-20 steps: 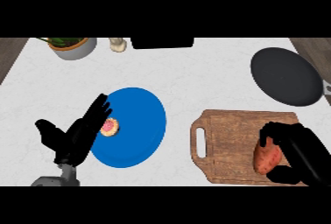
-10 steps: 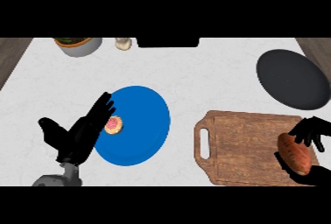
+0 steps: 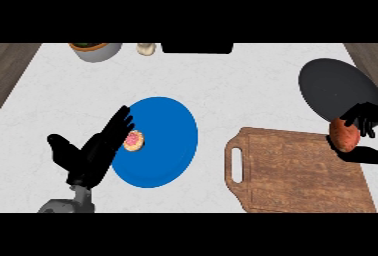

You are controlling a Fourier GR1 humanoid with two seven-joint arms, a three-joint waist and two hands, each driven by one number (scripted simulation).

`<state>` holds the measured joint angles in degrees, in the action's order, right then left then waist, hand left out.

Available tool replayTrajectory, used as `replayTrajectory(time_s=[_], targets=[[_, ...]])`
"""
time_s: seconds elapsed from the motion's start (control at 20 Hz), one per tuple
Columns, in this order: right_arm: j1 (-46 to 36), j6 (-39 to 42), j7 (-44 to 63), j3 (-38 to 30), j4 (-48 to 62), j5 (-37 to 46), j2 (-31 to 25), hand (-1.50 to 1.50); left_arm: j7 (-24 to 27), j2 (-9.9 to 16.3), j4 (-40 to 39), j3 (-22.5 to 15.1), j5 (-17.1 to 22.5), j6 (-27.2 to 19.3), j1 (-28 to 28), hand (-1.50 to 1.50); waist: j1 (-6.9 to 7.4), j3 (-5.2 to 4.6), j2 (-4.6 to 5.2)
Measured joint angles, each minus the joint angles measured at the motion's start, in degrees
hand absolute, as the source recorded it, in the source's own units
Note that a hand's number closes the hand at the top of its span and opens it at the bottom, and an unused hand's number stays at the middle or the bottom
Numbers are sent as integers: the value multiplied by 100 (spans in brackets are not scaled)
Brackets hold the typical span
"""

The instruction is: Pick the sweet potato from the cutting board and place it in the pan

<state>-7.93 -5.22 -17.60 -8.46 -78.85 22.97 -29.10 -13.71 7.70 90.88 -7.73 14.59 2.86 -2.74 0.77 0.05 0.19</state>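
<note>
White marble-look worktop, seen steeply from above; wood strips show at its left and right edges.

Sweet potato (image 3: 343, 134) is in the right hand (image 3: 362, 120), at the worktop's right edge. Fingers curl over its top and right side, thumb shows as a dark shape below it, so it's gripped. It sits over the top-right corner of the cutting board (image 3: 295, 172); I can't tell how far it's off the wood, looks lifted.

Pan (image 3: 336, 90) is the dark round shape just behind the hand, toward the right rear of the worktop. Potato is at its near rim, not yet over the middle.

Step, as I read it: pick done, transfer underway. Next move calls for carrying the potato back and slightly left until it's over the pan's floor, lowering, then opening the fingers. Watch the near rim during the lowering.

Left hand (image 3: 92, 152) rests at the front left, fingers straight and spread, holding nothing, overlapping the left rim of the blue plate (image 3: 166, 125). Small pink-topped donut (image 3: 133, 140) lies on the plate by those fingertips.

Along the rear edge: grey plant pot, small pale garlic bulb, dark box (image 3: 196, 48). None are in the transfer path.
</note>
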Motion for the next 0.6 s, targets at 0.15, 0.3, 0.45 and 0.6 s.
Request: replayTrajectory(time_s=[0.15,0.3,0.45,0.6], targets=[[-616,-364,-425,-145,1034,172,82,150,38,-111,-118,-53,-114,-65,-73,0,17,2,8],[-1224,-811,-719,-410,2008,275,90,150,2,-108,-94,-34,-131,-65,-113,0,58,5,20],[-1810,-1248,-1041,-701,2967,298,70,150,-38,-165,-106,-58,-143,-77,-185,0,111,9,40],[-2374,-1486,-1346,-1017,3857,213,-63,150,91,-180,-219,-68,-175,-14,-193,0,167,14,66]])
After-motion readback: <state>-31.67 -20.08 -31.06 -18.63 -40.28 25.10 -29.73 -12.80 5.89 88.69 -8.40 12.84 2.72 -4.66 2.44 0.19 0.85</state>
